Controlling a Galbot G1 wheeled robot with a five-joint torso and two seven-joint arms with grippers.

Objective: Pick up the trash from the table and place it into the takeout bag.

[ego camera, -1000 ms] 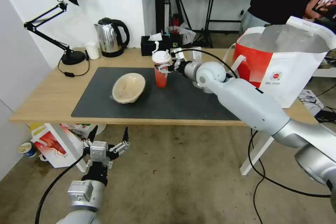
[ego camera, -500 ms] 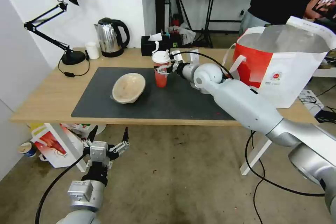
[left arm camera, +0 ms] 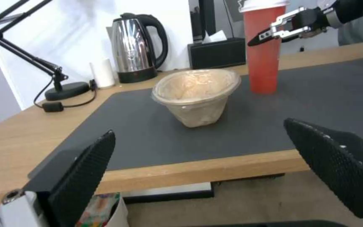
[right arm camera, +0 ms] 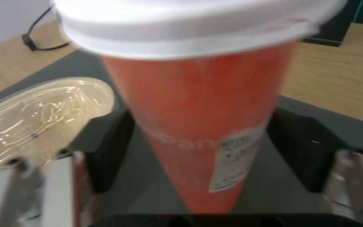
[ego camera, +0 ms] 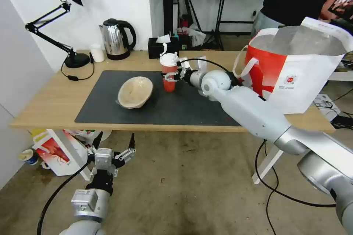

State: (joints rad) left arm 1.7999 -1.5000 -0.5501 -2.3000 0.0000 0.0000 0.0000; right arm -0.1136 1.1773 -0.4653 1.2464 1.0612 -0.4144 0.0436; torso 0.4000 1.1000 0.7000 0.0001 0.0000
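Observation:
A tall red cup [ego camera: 169,77] with a white lid and straw stands upright on the dark mat [ego camera: 191,106] of the table [ego camera: 47,102]. My right gripper [ego camera: 172,77] is open, one finger on each side of the cup; in the right wrist view the cup [right arm camera: 202,126] stands between the black pads [right arm camera: 110,151]. A beige bowl [ego camera: 135,91] lies tilted on the mat to the cup's left. The red-and-white takeout bag [ego camera: 294,69] stands open at the table's right end. My left gripper [ego camera: 112,153] hangs open below the table's front edge, facing the bowl [left arm camera: 196,94].
A steel kettle [ego camera: 117,39], a small white cup [ego camera: 97,53] and a black desk lamp [ego camera: 70,25] stand along the back left. A black tissue box [ego camera: 161,47] sits behind the red cup. A white-and-red box [ego camera: 55,152] leans under the table.
My right gripper has pushed forward to the left, so its fingers now straddle the red cup. The cup, bowl, bag and left arm have stayed put.

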